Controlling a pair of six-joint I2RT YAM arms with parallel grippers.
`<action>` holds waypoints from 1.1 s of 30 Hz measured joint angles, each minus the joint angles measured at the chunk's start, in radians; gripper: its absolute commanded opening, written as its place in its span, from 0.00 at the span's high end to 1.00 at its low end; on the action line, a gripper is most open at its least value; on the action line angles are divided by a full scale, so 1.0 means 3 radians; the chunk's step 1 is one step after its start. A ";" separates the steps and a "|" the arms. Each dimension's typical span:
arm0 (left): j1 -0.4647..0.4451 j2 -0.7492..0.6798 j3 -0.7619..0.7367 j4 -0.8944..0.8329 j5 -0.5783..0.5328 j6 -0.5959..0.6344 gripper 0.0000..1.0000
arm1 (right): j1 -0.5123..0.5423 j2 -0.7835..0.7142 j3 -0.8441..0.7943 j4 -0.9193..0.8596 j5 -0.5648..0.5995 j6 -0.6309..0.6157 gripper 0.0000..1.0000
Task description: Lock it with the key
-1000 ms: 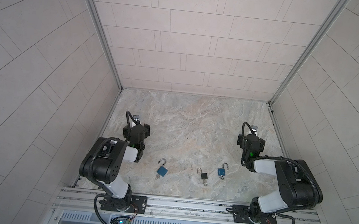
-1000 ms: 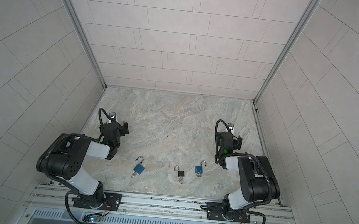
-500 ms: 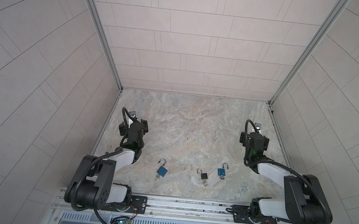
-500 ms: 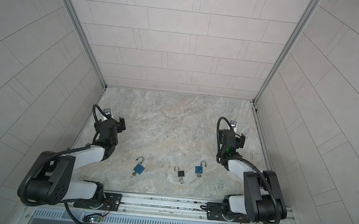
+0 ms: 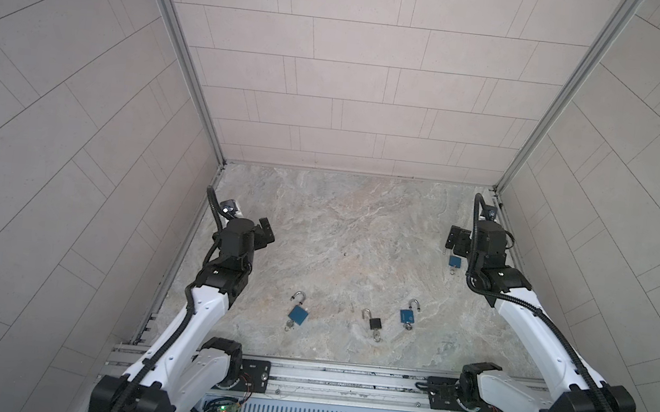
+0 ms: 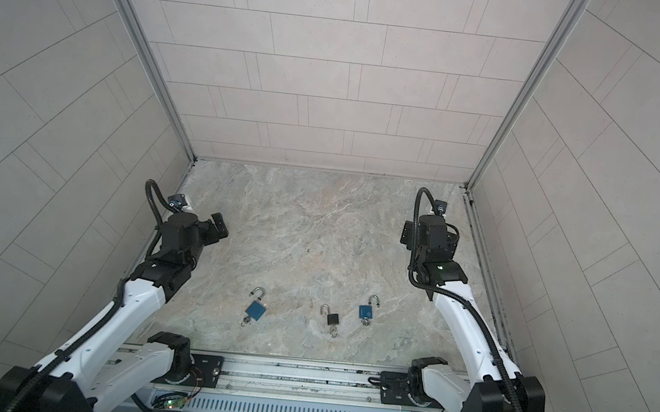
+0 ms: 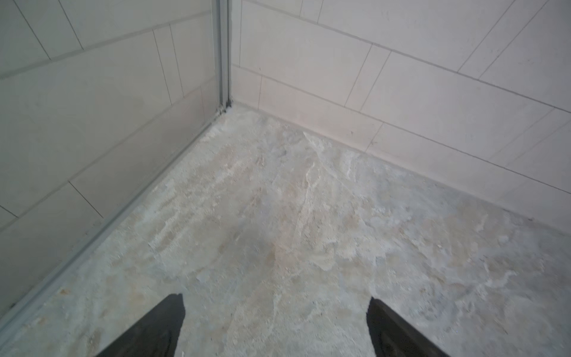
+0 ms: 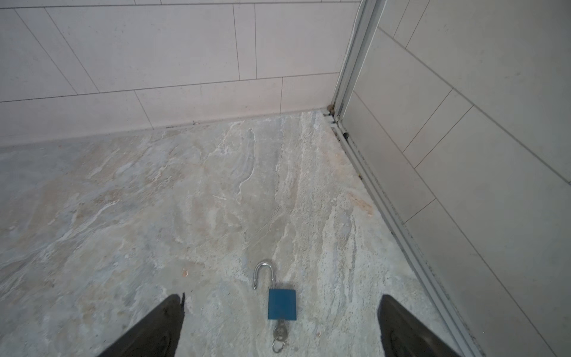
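Note:
Several padlocks lie on the stone floor with shackles open and a key in each. In both top views a blue padlock [image 5: 298,314] [image 6: 255,310], a black padlock [image 5: 375,324] [image 6: 333,319] and another blue padlock [image 5: 408,316] [image 6: 367,312] form a row near the front. A further blue padlock [image 5: 455,262] [image 8: 282,304] with its key [image 8: 279,333] lies under my right gripper [image 5: 457,245] [image 8: 281,297], which is open and straddles it without touching. My left gripper [image 5: 265,231] [image 7: 274,298] is open over bare floor.
Tiled walls close in the floor on three sides, with metal corner posts [image 7: 223,52] [image 8: 349,61]. A metal rail [image 5: 343,380] with both arm bases runs along the front edge. The left gripper is near the left wall, the right gripper near the right wall.
Both arms have unfolded and reached farther from the front rail, outward toward the side walls. The blue padlock by the right gripper, hidden before, now shows. Both grippers stayed open.

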 measured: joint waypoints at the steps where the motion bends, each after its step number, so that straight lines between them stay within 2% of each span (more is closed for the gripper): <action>1: 0.0001 0.0023 0.0039 -0.0137 0.0116 -0.0062 0.00 | 0.0034 -0.0032 0.0017 -0.0121 -0.0031 0.0053 0.00; 8: -0.0066 0.0053 0.0137 -0.1035 0.0847 -0.0429 0.00 | 0.0175 -0.0167 0.0182 -0.0944 -0.0542 0.0505 0.00; 15: -0.0267 -0.0412 0.0069 -0.1705 0.1236 -0.0870 0.00 | 0.0557 -0.0317 0.0003 -0.1511 -0.0955 0.0863 0.01; 20: -0.0722 -0.1049 0.0000 -0.2070 0.1246 -0.1222 0.00 | 0.0891 -0.0431 -0.0144 -0.1797 -0.1057 0.1035 0.00; 22: -0.0852 -0.1153 0.0009 -0.2192 0.1233 -0.1310 0.00 | 0.1013 -0.0432 -0.0167 -0.1871 -0.1068 0.1083 0.00; 27: -0.1024 -0.0950 0.0015 -0.2406 0.1245 -0.1405 0.00 | 0.1409 -0.0435 -0.0257 -0.1953 -0.1044 0.1225 0.00; 33: -0.1088 -0.0792 -0.0048 -0.2282 0.1261 -0.1302 0.00 | 0.1963 -0.0327 -0.0331 -0.1966 -0.0895 0.1408 0.00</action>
